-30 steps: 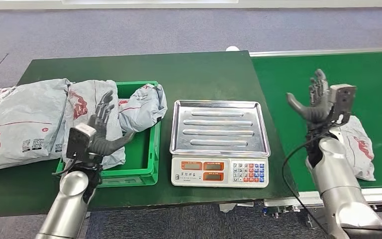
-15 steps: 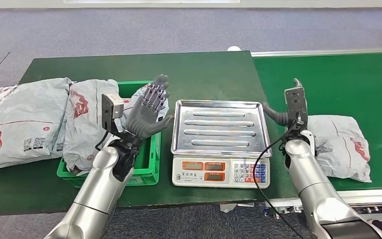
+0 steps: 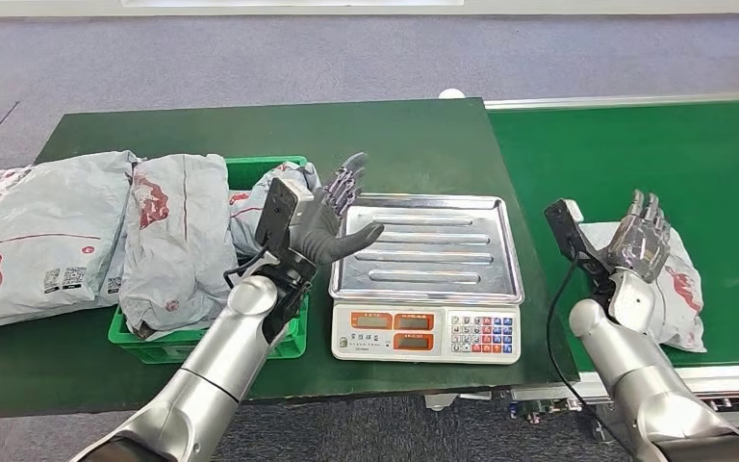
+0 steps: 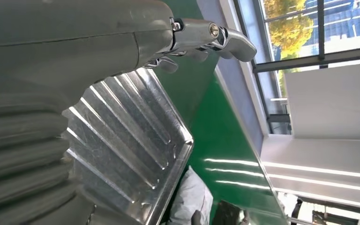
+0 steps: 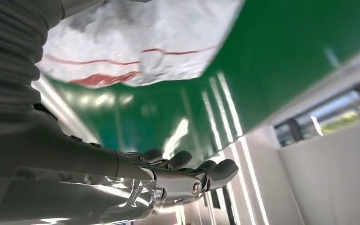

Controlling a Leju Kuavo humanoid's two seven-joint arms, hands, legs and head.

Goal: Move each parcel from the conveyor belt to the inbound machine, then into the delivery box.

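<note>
A grey parcel (image 3: 669,289) with red print is seen at the right of the head view, lying flat on the green conveyor belt (image 3: 693,154), partly hidden behind the right hand (image 3: 638,245). It appears to be the next item to be carried to the inbound machine, since the steel tray (image 3: 426,245) of the inbound machine (image 3: 425,332) at the centre of the frame is bare. In the right wrist view the same parcel (image 5: 140,42) is shown crumpled against the belt, apart from the fingers (image 5: 192,173).

The right hand is held raised above the near edge of the parcel, palm turned, fingers spread and extended; nothing is held and no contact with the parcel can be made out. The posture is judged to be an approach for a scoop or grasp from the side.

The left hand (image 3: 332,217) is held over the left edge of the tray, left of centre, with fingers apart and thumb pointing toward the tray; nothing is gripped. It is probably placed there to receive or steady the parcel once it is set down. In the left wrist view the ribbed tray (image 4: 136,140) lies just beneath the left thumb (image 4: 215,35), which is not touching it.

At the left of the head view the green delivery box (image 3: 293,318) is seen, already holding parcels (image 3: 178,241), with another large parcel (image 3: 38,236) lying beside it on the green table (image 3: 394,135).
</note>
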